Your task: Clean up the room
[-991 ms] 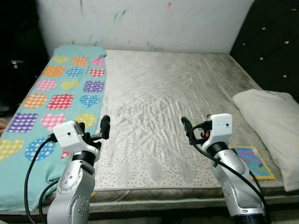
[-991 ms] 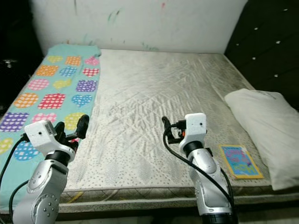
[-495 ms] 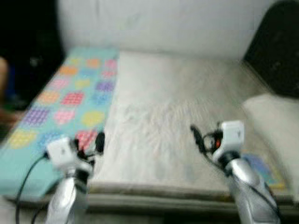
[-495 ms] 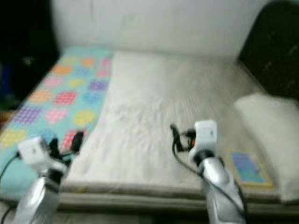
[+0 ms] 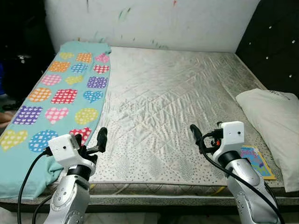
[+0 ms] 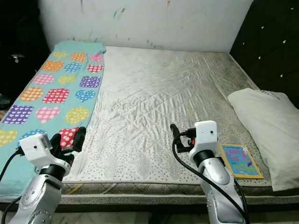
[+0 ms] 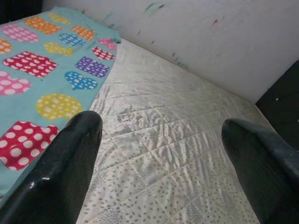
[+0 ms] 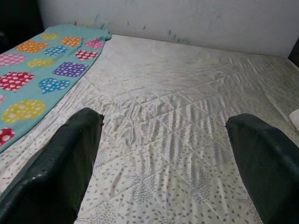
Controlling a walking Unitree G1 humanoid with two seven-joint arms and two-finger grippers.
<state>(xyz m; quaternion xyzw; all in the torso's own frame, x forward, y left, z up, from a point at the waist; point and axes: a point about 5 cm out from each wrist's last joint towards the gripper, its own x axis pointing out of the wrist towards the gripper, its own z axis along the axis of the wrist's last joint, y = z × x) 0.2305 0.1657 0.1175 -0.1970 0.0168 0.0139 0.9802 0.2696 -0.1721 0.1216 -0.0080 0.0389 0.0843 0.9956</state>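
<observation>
Bare mattress ahead of us, silvery and quilted, running back to a white wall flecked with paint, with a dark tufted headboard off to our right. We hold both arms up over the near edge. Our left gripper has its fingers spread wide and empty, and just past its left fingertip lies the teal blanket with coloured hearts, stretched flat along the mattress's left side up to the wall. Our right gripper is spread just as wide, gripping nothing, with only wrinkled mattress between its fingers. Right of that gripper, near the edge, a small colourful book lies flat, and just beyond it sits a white pillow against the headboard. Nothing touches either gripper.
</observation>
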